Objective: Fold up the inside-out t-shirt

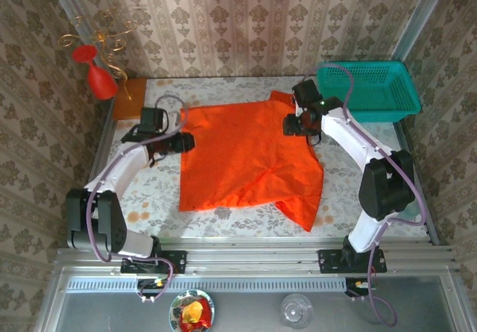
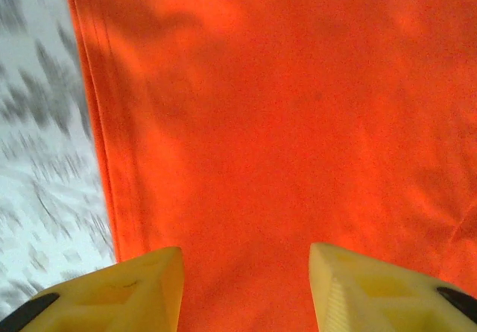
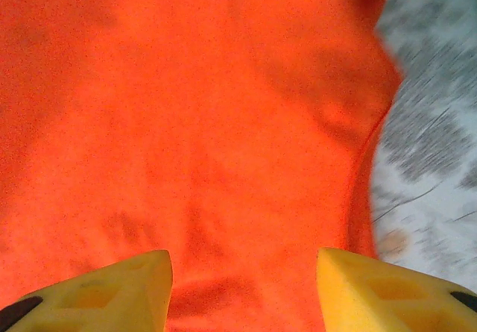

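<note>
The t-shirt (image 1: 250,157) is seen spread across the middle of the tabletop (image 1: 149,194). It lies mostly flat, with a flap of cloth rumpled and turned over at its 5 o'clock corner. No neat fold can be made out, so the task is judged to be at an early stage, with nearly all the folding left to be done.

The left claw (image 1: 179,142) is placed at the t-shirt's 10 o'clock edge, released, with cloth near the hem seen under its wide gap. The right claw (image 1: 299,123) is placed at the 2 o'clock edge, likewise released, and nothing is gripped. Whether either claw touches the cloth cannot be told. From the left claw the t-shirt lies toward 3 o'clock, and from the right claw toward 8 o'clock.
</note>
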`<act>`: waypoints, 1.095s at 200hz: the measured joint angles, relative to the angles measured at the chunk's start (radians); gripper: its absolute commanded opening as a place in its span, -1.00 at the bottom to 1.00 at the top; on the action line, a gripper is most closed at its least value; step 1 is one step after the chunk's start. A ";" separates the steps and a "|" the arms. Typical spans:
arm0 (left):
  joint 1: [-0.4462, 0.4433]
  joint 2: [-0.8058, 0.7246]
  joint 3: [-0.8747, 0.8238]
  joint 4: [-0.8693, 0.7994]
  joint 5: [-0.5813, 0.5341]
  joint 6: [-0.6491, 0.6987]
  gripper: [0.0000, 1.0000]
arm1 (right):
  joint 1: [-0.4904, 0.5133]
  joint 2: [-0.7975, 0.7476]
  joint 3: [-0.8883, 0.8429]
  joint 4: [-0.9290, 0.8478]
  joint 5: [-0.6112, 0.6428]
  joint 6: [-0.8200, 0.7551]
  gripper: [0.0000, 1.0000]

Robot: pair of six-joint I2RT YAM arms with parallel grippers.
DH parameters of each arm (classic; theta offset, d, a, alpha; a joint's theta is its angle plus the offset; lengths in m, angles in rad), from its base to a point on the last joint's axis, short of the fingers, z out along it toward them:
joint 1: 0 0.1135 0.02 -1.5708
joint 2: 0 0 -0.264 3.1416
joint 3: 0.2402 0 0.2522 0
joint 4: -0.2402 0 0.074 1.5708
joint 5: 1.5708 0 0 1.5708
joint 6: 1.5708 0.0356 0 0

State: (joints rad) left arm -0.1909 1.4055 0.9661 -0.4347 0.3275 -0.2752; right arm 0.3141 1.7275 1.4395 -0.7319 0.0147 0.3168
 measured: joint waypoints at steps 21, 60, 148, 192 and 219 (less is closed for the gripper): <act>-0.074 -0.028 -0.098 0.016 -0.016 -0.061 -0.09 | 0.000 -0.023 -0.122 0.046 -0.066 0.045 0.17; -0.185 0.042 -0.175 0.077 -0.078 -0.168 -0.22 | -0.048 -0.079 -0.281 0.105 -0.098 0.106 0.25; 0.102 0.134 -0.215 0.126 -0.085 -0.203 -0.21 | -0.183 -0.168 -0.345 0.185 -0.189 0.133 0.49; 0.153 0.126 -0.215 0.105 -0.089 -0.195 -0.20 | -0.180 -0.171 -0.455 0.261 -0.347 0.160 0.35; 0.154 0.126 -0.213 0.097 -0.089 -0.188 -0.20 | -0.165 -0.161 -0.494 0.296 -0.430 0.179 0.33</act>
State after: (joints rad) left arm -0.0364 1.5314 0.7532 -0.3378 0.2386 -0.4629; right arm 0.1493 1.5661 0.9451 -0.4355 -0.4156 0.4953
